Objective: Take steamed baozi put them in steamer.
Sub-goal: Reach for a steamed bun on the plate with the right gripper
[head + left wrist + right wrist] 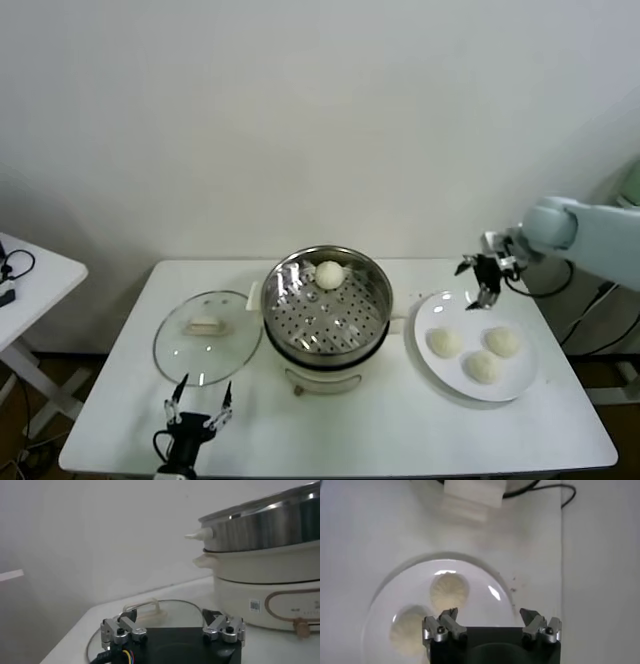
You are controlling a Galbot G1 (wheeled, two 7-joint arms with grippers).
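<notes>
One baozi lies at the back of the steel steamer, which sits on a cream-white pot base. Three baozi lie on the white plate to the right. My right gripper hangs open and empty above the plate's back edge; in the right wrist view it is over bare plate, beside two baozi. My left gripper is open and empty, low at the table's front left, near the glass lid.
A flat glass lid with a white handle lies left of the steamer, also seen in the left wrist view. A white block and black cables lie past the plate. A side table stands at far left.
</notes>
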